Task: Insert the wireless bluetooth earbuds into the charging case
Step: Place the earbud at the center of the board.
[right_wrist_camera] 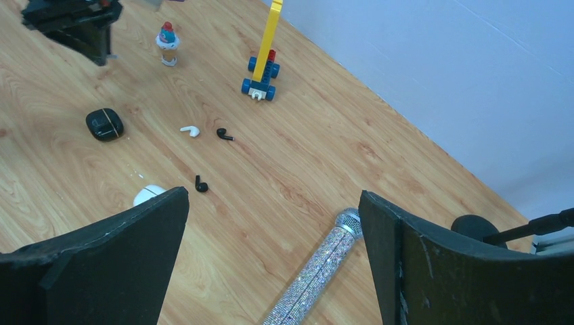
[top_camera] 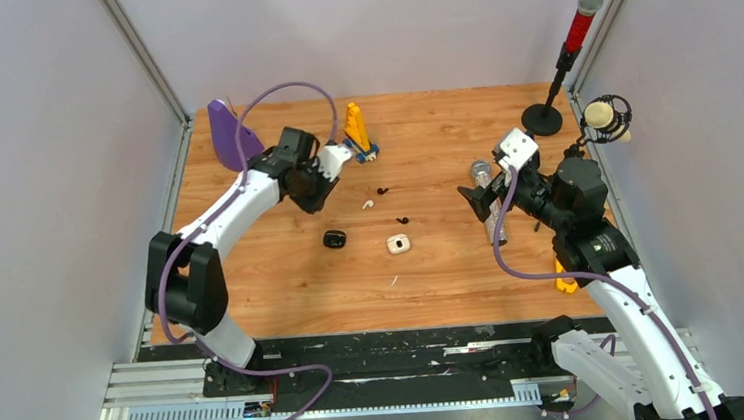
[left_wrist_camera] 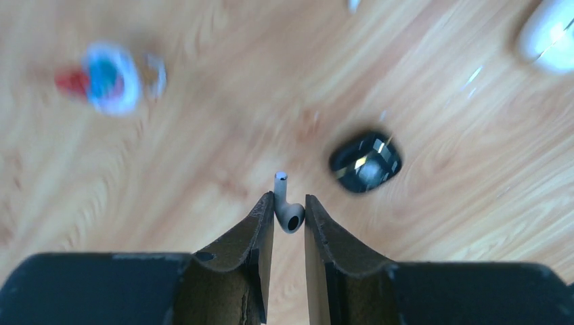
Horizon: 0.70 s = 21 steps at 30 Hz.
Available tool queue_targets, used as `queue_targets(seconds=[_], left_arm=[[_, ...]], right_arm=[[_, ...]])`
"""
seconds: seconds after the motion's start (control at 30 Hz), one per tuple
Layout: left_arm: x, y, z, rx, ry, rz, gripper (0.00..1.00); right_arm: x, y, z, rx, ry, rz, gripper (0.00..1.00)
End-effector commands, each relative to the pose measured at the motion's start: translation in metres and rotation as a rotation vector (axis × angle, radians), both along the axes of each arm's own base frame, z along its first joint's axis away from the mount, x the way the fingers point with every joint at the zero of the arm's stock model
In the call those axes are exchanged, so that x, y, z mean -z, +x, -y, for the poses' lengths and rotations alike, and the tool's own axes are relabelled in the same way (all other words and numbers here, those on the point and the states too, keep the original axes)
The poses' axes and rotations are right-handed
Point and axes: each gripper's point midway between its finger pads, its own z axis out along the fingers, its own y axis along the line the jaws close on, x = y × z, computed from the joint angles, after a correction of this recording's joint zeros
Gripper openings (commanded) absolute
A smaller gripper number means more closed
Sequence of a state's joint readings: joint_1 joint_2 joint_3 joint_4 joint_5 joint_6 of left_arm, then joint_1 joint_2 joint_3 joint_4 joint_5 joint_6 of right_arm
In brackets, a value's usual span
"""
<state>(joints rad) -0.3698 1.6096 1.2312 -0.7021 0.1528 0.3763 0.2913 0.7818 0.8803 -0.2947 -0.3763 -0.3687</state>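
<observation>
The left pincer (left_wrist_camera: 290,204) is clenched on a white earbud (left_wrist_camera: 290,218). Its two tips press the rounded head from either side and the short stem pokes out ahead of them. In the left wrist view the bud looks to be clear of the table (left_wrist_camera: 203,135), with the black case (left_wrist_camera: 365,162) lying below and a little to one side.

The bud is tiny, very light and made of hard glossy plastic. Weight is no worry, but slip is. A rounded, shiny head squeezed between flat pads can twist or squirt out, and any turn spoils the stem's angle for its socket. A hold across the widest part of the head, with the stem left free to lead in, is probably the best place, and that is roughly how it sits now. It is stiff enough to take a firm squeeze, though the stem looks like the weaker part.

The white case (top_camera: 399,244) sits near the middle of the table, just beside the black one. It seems the likelier match by colour, though the pictures do not show clearly whether its sockets are open. A second white earbud (right_wrist_camera: 190,130) and two black earbuds (right_wrist_camera: 223,134) lie loose on the wood nearby, apart from one another.

The right pincer (right_wrist_camera: 274,200) hangs released and spread wide, holding nothing. It is over the right side of the table above a glittery microphone (right_wrist_camera: 318,271).
</observation>
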Motion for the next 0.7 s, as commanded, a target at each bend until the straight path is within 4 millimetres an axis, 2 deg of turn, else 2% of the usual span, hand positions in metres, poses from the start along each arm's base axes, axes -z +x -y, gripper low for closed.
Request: queue_targets(seconds=[0.0,0.03,0.07,0.1,0.13,0.23,0.27,0.3,0.33,0.37,0.4,0.53,0.6,0.63,0.67], left_arm=[[-0.014,0.021,0.067,0.136,-0.044,0.036,0.30],[-0.003,0.022,0.084,0.170,-0.035,0.016,0.30],[-0.013,0.029,0.103,0.198,-0.050,0.046,0.30],[0.002,0.031,0.112,0.210,-0.038,0.019,0.30],[-0.008,0.038,0.131,0.230,-0.056,0.046,0.30],[0.004,0.057,0.166,0.252,-0.072,0.035,0.30],[0.018,0.056,0.174,0.258,-0.064,0.006,0.30],[0.010,0.063,0.184,0.262,-0.080,0.029,0.29],[0.022,0.063,0.190,0.265,-0.072,0.011,0.29],[0.018,0.067,0.196,0.264,-0.081,0.025,0.29],[0.024,0.066,0.201,0.270,-0.077,0.017,0.29],[0.026,0.067,0.213,0.276,-0.087,0.028,0.34],[0.025,0.065,0.215,0.278,-0.090,0.028,0.47],[0.026,0.064,0.214,0.276,-0.090,0.028,0.60],[0.023,0.063,0.212,0.271,-0.088,0.033,0.66]], right_arm=[[-0.008,0.005,0.005,0.030,0.004,0.032,1.00],[-0.008,0.006,0.006,0.034,0.003,0.032,1.00],[-0.007,0.007,0.006,0.038,0.002,0.029,1.00],[-0.007,0.007,0.007,0.041,0.001,0.031,1.00],[-0.007,0.007,0.008,0.043,0.001,0.030,1.00],[-0.007,0.008,0.010,0.051,0.000,0.032,1.00],[-0.007,0.008,0.010,0.051,0.000,0.034,1.00],[-0.006,0.009,0.011,0.053,-0.001,0.031,1.00],[-0.006,0.009,0.010,0.052,-0.002,0.031,1.00],[-0.006,0.009,0.011,0.052,-0.003,0.031,1.00],[-0.005,0.009,0.010,0.051,-0.004,0.028,1.00],[-0.002,0.011,0.010,0.049,-0.010,0.024,1.00],[-0.002,0.012,0.010,0.051,-0.011,0.022,1.00],[-0.001,0.012,0.010,0.050,-0.012,0.018,1.00],[-0.001,0.012,0.009,0.048,-0.011,0.019,1.00]])
